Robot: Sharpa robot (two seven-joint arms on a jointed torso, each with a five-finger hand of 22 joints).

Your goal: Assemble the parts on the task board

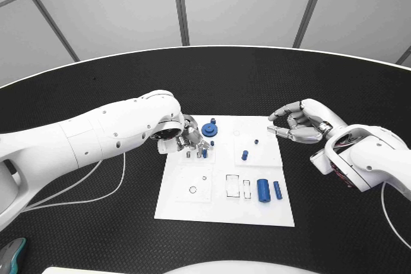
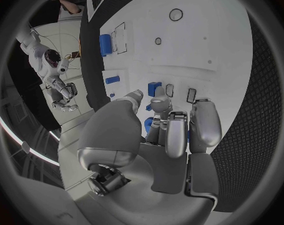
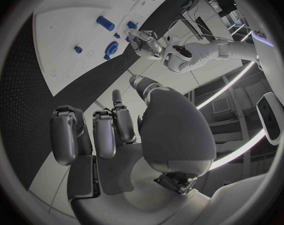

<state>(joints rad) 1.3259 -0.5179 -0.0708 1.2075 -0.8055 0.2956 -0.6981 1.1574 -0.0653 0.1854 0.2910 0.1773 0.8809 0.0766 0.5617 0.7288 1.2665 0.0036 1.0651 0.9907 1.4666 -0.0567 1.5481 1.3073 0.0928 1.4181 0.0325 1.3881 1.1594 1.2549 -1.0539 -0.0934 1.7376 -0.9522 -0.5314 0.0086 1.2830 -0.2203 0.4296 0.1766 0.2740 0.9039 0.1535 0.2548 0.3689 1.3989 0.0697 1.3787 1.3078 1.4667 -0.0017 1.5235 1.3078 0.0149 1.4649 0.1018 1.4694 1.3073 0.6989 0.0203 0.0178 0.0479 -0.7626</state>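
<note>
Task board [image 1: 224, 211], the white plate, lies in the middle of your black counter [image 1: 85, 226], and the step in hand looks like seating a small blue part near its far left corner. Starting at the left, your left robot hand [image 1: 187, 141] hangs over that corner with its fingers curled down among the pieces; the left wrist view shows the fingertips [image 2: 159, 105] just beside a small blue part [image 2: 154, 88], but whether they actually pinch anything you cannot tell from these frames. Just beside it sits the blue round disc [image 1: 209, 129], lying flat on the board. Further right, a short blue peg [image 1: 245, 155] stands upright in the board, its long axis pointing up out of the plate. Near the front edge, two blue cylinders [image 1: 263, 190] lie on their sides next to each other, long axes running from the near edge toward the far edge, beside the outlined slots [image 1: 233, 186]. At the far right, your right robot hand [image 1: 296, 124] hovers off the board's right edge, fingers loosely curled, grasping nothing. For the next move, I'd judge you need to settle the left fingers squarely on one piece and keep it upright over its hole.
</note>
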